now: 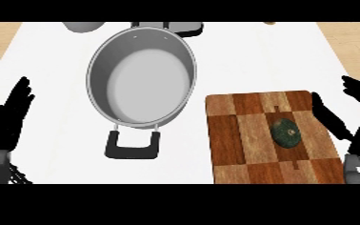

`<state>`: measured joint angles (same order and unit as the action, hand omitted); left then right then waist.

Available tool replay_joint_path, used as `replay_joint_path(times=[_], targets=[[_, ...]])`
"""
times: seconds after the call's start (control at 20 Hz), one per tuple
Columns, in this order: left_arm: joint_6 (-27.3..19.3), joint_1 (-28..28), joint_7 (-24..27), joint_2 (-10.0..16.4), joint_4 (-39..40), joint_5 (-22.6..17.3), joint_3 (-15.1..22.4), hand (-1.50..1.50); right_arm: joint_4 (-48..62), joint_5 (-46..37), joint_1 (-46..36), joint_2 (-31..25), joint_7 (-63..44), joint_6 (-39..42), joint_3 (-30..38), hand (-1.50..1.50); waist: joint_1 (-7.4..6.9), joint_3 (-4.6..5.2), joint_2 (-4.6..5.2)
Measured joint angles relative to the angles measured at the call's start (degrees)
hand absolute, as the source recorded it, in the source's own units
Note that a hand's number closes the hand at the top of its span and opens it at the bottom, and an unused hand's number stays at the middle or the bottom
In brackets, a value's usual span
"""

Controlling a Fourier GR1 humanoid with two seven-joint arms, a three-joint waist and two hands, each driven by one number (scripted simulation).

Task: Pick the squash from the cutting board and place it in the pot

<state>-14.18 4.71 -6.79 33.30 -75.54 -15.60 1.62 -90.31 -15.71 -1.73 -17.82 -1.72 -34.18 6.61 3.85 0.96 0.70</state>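
— Wood, nearest the robot: how many boards do you count?
— One cutting board (239,138), chequered in light and dark brown. It lies flat on the white worktop (56,52) at the near right. On it sits one squash (285,132), dark green and rounded, in the board's right half, with neither hand touching it.
— And hands?
— Two, both black. The right hand (330,118) shows at the right edge, just beside the board, with its fingers straight and spread, holding nothing. The left hand (15,112) shows at the left edge, well apart from pot and board, with its fingers straight up, also holding nothing.
— Containers?
— One pot (104,62), grey metal, left of the board and farther back. Inside, only its bare pale bottom shows. One black handle (131,148) points toward the robot.
— Anything beyond it?
— One grey rounded object (84,26) and other things at the far edge, all cut off, so I cannot tell what they are.
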Motion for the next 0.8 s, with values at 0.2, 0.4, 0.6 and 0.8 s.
replay_joint_path(times=[0.2,0.4,0.6,0.8], targets=[[-1.41,2.04,-3.83,0.23,2.10,2.08,2.67,0.00,-1.71,-13.08,4.13,5.57,-1.65,-12.16,-2.95,-1.50,-1.31,0.07,-0.13],[-1.81,3.42,-6.51,0.27,2.85,2.75,3.62,0.00,-5.66,-26.58,9.59,9.27,-9.87,-13.78,-6.13,-1.50,-2.13,0.25,-0.34],[-2.24,3.90,-7.85,0.29,3.21,2.93,4.04,0.00,-9.03,-36.93,14.56,10.50,-19.83,-7.35,-6.49,-1.50,-2.39,0.32,-0.46],[-2.21,4.68,-8.74,0.30,3.40,3.35,4.49,0.00,-14.16,-44.76,16.63,11.47,-30.71,3.72,-7.59,-1.50,-2.90,0.44,-0.43]])
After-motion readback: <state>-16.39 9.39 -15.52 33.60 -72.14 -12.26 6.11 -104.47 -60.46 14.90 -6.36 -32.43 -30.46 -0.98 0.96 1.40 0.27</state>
